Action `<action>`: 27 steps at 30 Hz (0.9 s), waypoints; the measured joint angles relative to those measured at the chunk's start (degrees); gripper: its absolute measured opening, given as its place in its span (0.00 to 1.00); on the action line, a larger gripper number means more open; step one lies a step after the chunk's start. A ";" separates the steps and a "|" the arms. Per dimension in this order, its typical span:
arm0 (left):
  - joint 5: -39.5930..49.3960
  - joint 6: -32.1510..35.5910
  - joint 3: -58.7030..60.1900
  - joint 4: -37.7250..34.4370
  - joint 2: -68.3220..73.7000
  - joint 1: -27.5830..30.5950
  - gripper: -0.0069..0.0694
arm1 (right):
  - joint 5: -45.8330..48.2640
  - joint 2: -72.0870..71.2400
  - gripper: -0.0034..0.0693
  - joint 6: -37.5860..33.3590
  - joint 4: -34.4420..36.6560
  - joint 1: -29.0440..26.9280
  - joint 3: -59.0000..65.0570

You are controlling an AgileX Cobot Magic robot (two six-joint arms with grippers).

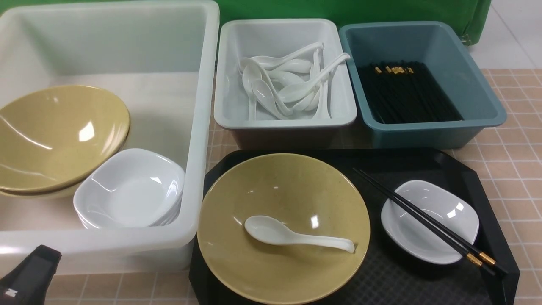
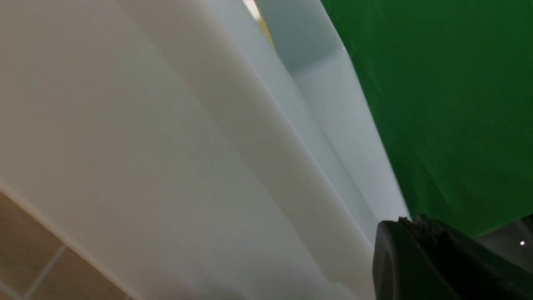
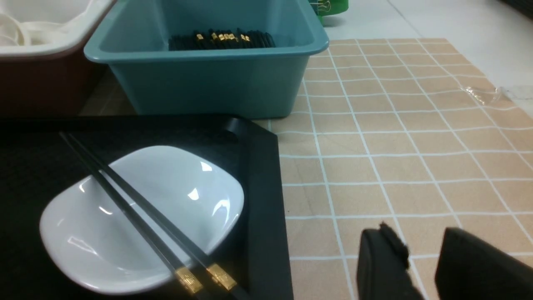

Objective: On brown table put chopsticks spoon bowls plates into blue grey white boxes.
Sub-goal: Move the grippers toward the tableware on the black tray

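Note:
On the black tray (image 1: pixel 427 165) stands a yellow bowl (image 1: pixel 283 199) with a white spoon (image 1: pixel 292 235) lying in it. Beside it a pair of chopsticks (image 1: pixel 423 215) rests across a white plate (image 1: pixel 440 203). The white box (image 1: pixel 199 127) holds yellow bowls (image 1: pixel 59 135) and stacked plates (image 1: pixel 131 190). Spoons (image 1: pixel 288 84) fill the grey box (image 1: pixel 283 123), chopsticks (image 1: pixel 406 95) the blue box (image 1: pixel 487 106). My left gripper (image 1: pixel 40 254) is shut and empty beside the white box's front wall (image 2: pixel 166 166). My right gripper (image 3: pixel 420 246) stands open over the brown table (image 3: pixel 395 137), right of the plate (image 3: pixel 187 183) and chopsticks (image 3: pixel 143 207).
The tray's raised black rim (image 3: pixel 258 166) lies between my right gripper and the plate. Behind it the blue box (image 3: pixel 208 83) stands on the tiles. A green cloth (image 1: pixel 338 10) hangs behind the boxes. The pale floor (image 1: pixel 516 34) lies past the table's far right edge.

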 joint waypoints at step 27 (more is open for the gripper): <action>24.19 29.58 -34.72 16.76 24.77 1.03 0.08 | 9.32 10.29 0.15 -0.83 21.85 7.31 -18.92</action>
